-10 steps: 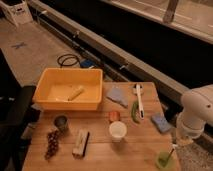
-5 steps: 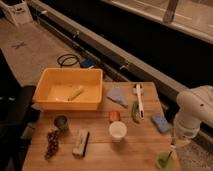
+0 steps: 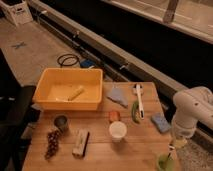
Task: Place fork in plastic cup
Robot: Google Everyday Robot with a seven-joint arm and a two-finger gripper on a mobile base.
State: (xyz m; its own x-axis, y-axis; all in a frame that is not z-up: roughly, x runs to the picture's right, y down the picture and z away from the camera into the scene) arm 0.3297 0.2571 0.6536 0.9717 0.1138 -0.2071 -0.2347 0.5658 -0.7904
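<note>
The light-green plastic cup (image 3: 164, 162) stands at the table's front right corner. The slim silver-grey fork (image 3: 170, 151) stands nearly upright with its lower end inside the cup. My gripper (image 3: 176, 142) hangs from the white arm (image 3: 195, 107) right above the cup, at the fork's upper end. The white cup (image 3: 118, 131) stands near the table's middle front and the dark grey cup (image 3: 61, 122) at the left. The white-handled utensil (image 3: 139, 98) lies at the back right.
A yellow tub (image 3: 70, 89) holding a yellow item sits at the back left of the wooden table (image 3: 100, 155). Also on the table are a blue cloth (image 3: 118, 97), a blue sponge (image 3: 161, 122), a green item (image 3: 134, 111), grapes (image 3: 52, 142) and a scrub brush (image 3: 80, 143).
The arm and gripper have moved down toward the green cup with the fork; nothing else on the table has moved.
</note>
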